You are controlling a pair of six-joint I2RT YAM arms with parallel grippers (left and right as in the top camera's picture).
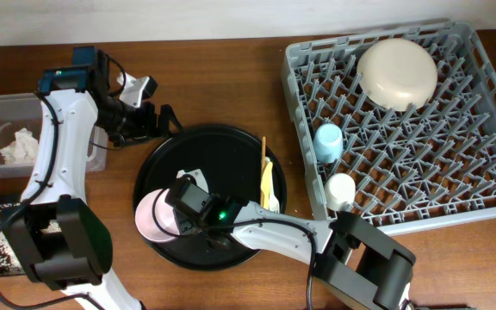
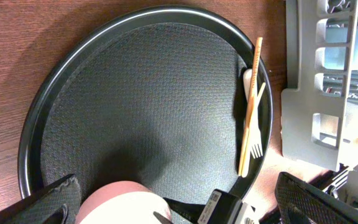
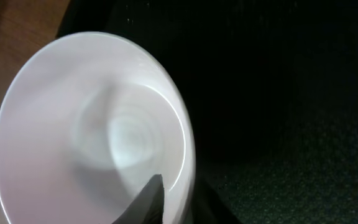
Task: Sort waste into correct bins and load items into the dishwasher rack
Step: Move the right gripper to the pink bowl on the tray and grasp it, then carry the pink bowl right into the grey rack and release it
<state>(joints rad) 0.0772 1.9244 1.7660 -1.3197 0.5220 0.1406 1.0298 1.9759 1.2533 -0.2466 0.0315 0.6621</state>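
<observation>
Fingers (image 3: 154,200) of the right gripper (image 1: 177,215) clamp the pink bowl's (image 1: 151,215) rim at the tray's (image 1: 231,146) eight o'clock, ready for racking.

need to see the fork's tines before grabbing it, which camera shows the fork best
Left wrist: the white fork is large in view, tines clear, beside the chopsticks on the black tray. Overhead shows it small, tines unreadable. Right wrist shows the pink bowl, no fork.

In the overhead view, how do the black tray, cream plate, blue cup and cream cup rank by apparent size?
1. black tray
2. cream plate
3. blue cup and cream cup: they look about equal, so I do not rank them.
</observation>
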